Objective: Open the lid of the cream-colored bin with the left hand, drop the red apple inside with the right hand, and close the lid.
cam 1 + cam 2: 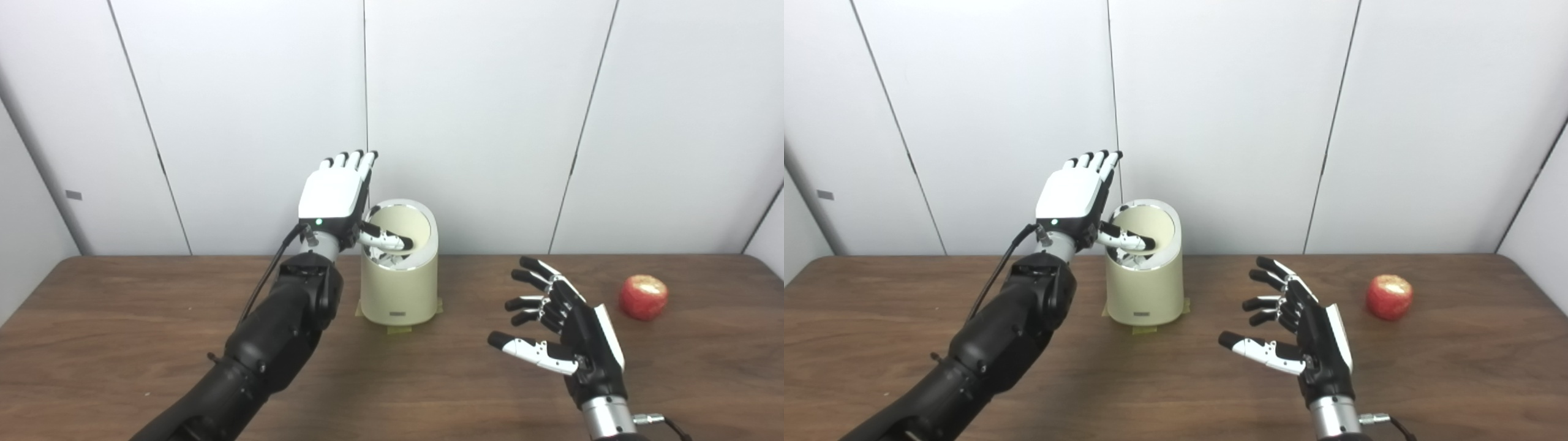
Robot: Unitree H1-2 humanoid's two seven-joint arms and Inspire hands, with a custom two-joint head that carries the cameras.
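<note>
Wood table [122,343] w/ cream bin [399,288] on tape, red apple [643,297].

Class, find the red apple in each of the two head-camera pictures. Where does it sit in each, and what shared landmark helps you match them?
Left eye view: the red apple lies far right on the table, beyond the open right hand.
Right eye view: the same place, a little further left in the picture.
Shared landmark: the cream-colored bin, mid-table, well left of the apple.

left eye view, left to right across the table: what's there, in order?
left hand → cream-colored bin → right hand → red apple
</note>
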